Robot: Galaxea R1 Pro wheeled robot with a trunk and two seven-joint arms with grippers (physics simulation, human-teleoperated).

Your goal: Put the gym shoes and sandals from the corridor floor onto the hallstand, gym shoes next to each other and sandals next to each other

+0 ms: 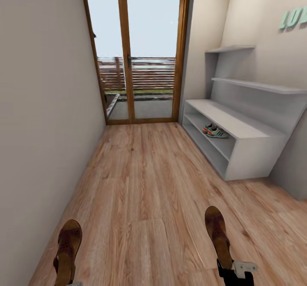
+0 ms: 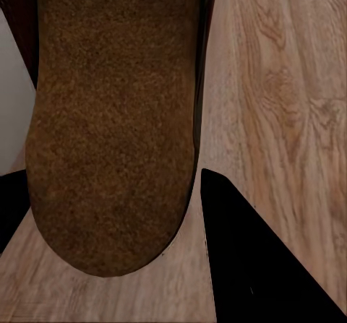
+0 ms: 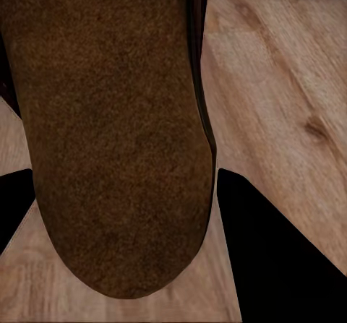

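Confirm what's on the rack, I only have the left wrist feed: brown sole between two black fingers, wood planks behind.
Observer: Head view shows the pair of white sneakers with green stripes side by side in the upper open slot of the light grey bench cabinet.
Operator: Second sandal?
Observer: The other dark brown strappy sandal is held by the right gripper, toe pointing forward.
Operator: Mine off the floor?
Observer: Head view has the left-held brown sandal raised ahead of the robot, near the beige left wall; the cabinet stands ahead on the right.
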